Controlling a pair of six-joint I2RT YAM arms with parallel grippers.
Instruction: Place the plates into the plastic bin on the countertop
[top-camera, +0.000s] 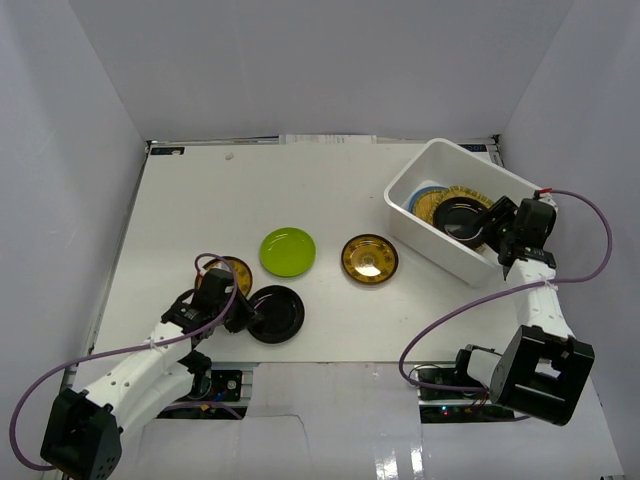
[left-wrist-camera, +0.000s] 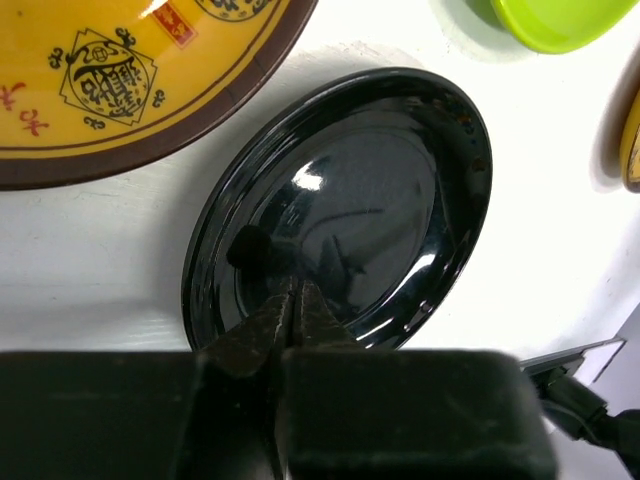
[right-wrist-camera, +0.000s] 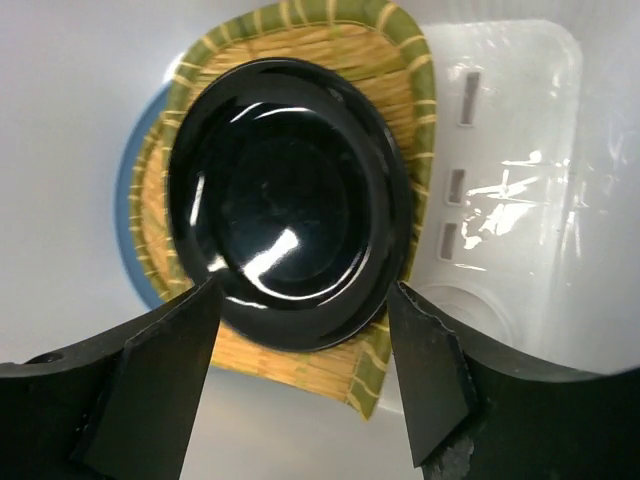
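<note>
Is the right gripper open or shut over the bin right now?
Open. The right gripper has its fingers wide apart; between them the black plate lies on a straw plate in the bin.

Two arms out, one set of jaws shut tight, the other spread wide.
The left arm (top-camera: 150, 365) lay low, stretched forward and rightward from its base, its wrist (top-camera: 215, 305) pitched down, the jaws pressed together with their tips touching. The right arm (top-camera: 545, 305) stood taller, folded up and forward, its wrist (top-camera: 530, 225) angled down and leftward, the jaws parted wide.
</note>
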